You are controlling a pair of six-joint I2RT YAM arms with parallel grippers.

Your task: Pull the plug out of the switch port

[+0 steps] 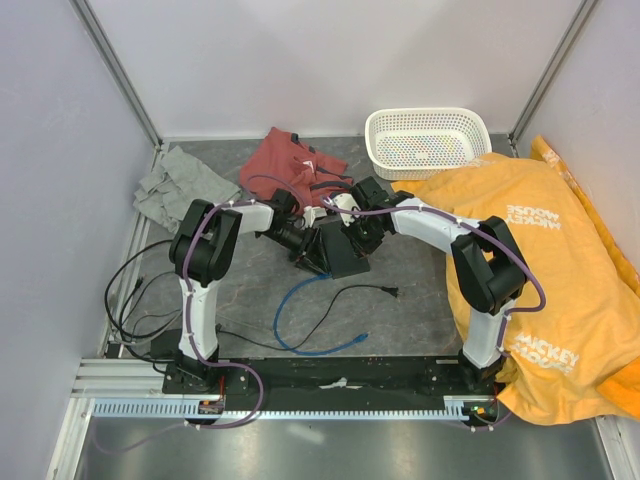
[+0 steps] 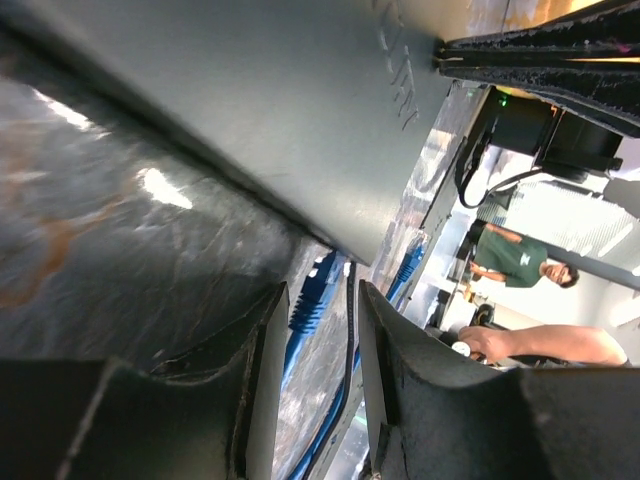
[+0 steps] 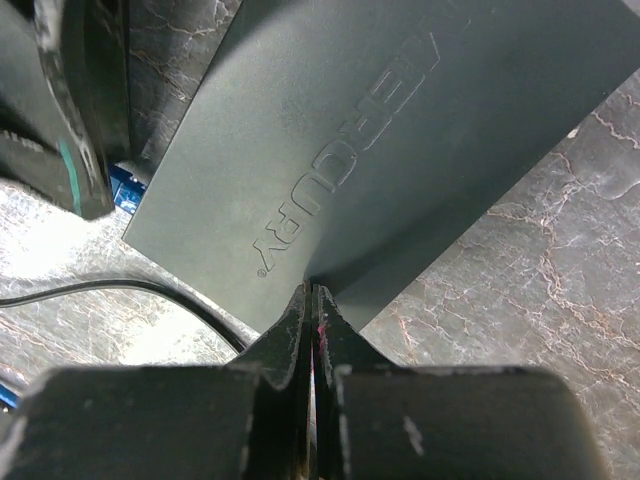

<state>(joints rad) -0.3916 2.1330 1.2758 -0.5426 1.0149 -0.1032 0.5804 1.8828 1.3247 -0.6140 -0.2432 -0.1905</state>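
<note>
The switch [image 1: 345,258] is a flat matte black box on the marble mat between my two arms. It fills the top of the left wrist view [image 2: 280,100] and shows raised lettering in the right wrist view [image 3: 380,130]. A blue cable [image 1: 290,320] runs from its near left edge. The cable's blue plug boot [image 2: 308,305] sits at that edge, just beyond the gap of my left gripper [image 2: 322,292], which is open. My right gripper [image 3: 313,290] is shut, with its tips pressed against the switch's top face. In the top view both grippers, left [image 1: 306,250] and right [image 1: 358,238], crowd the switch.
A black cable with a plug [image 1: 390,291] lies just in front of the switch. A red cloth [image 1: 290,165] and a grey cloth [image 1: 180,185] lie behind. A white basket [image 1: 425,140] stands at the back right. An orange shirt [image 1: 540,260] covers the right side. Loose black cables [image 1: 140,290] lie at the left.
</note>
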